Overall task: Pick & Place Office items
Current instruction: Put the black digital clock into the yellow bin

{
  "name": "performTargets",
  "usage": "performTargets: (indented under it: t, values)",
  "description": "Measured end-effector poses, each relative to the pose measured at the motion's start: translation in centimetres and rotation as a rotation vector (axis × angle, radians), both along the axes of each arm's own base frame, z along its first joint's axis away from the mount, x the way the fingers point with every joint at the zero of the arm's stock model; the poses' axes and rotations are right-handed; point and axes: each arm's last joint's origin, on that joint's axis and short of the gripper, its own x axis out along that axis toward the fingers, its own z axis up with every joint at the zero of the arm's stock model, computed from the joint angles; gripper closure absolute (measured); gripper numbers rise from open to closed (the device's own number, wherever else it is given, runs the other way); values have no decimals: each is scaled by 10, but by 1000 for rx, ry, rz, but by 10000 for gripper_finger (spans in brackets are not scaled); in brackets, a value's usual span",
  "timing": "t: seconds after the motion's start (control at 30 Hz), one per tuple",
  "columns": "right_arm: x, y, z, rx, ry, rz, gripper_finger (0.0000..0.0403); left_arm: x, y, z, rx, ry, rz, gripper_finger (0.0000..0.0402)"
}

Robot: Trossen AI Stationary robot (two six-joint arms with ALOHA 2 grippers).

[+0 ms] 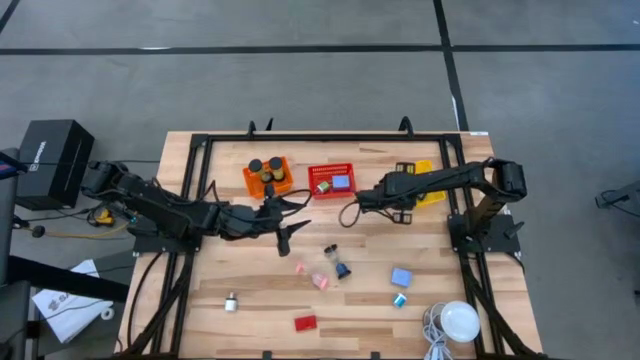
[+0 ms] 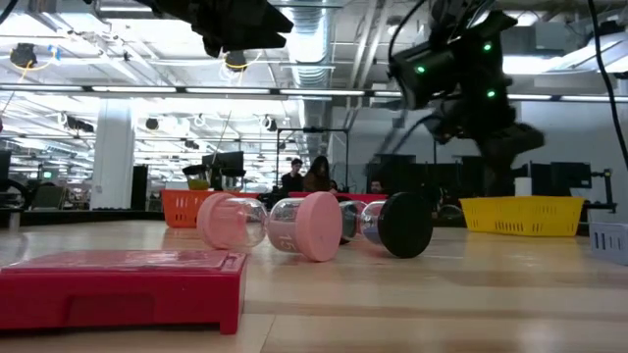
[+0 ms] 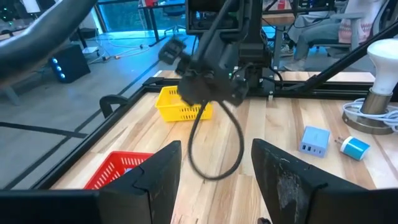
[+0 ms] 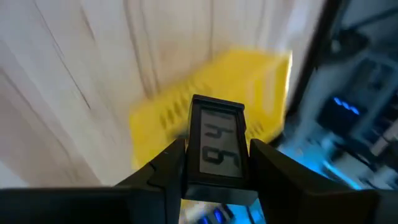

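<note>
My right gripper [image 1: 362, 203] hangs over the table between the red basket [image 1: 331, 180] and the yellow basket [image 1: 427, 186], shut on a small black device with a grey number display [image 4: 216, 146]. My left gripper [image 1: 290, 218] stands open in front of the orange basket [image 1: 268, 177], with nothing between its fingers [image 3: 155, 177]. Loose office items lie on the near half of the table: pink pieces [image 1: 320, 282], dark-capped cylinders [image 1: 342, 270], a blue block [image 1: 401, 277] and a flat red rectangle [image 1: 305, 322]. My right gripper pinches the black display device by its two side edges [image 4: 193, 171] between its two fingers. The fingers slant downward, coming from the table's right. The device sits upright in the hold with its display facing the wrist camera, lifted clear of the table.
The orange basket holds dark and tan cylinders; the red basket holds a blue item [image 1: 341, 183]. A white dome lamp [image 1: 460, 320] with its cable stands at the near right, and a small silver piece [image 1: 231, 301] lies at the near left. People sit in the room beyond the table [image 2: 306, 176].
</note>
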Motion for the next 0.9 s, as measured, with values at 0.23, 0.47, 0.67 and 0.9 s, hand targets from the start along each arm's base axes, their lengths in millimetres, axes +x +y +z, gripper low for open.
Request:
performTargets:
  t: [0.23, 0.47, 0.67, 0.9]
  values:
    - [-16, 5, 11, -57, 119, -71, 239, 0, 0, 0, 0, 1, 0, 211]
    - [-21, -5, 18, -93, 17, -191, 257, 0, -1, 0, -3, 3, -2, 211]
    - [-24, -18, 7, -87, -23, -288, 213, 0, -1, -1, -5, 9, -5, 211]
    - [-29, -28, -7, -103, -68, -362, 191, 0, -1, -1, -5, 9, -5, 211]
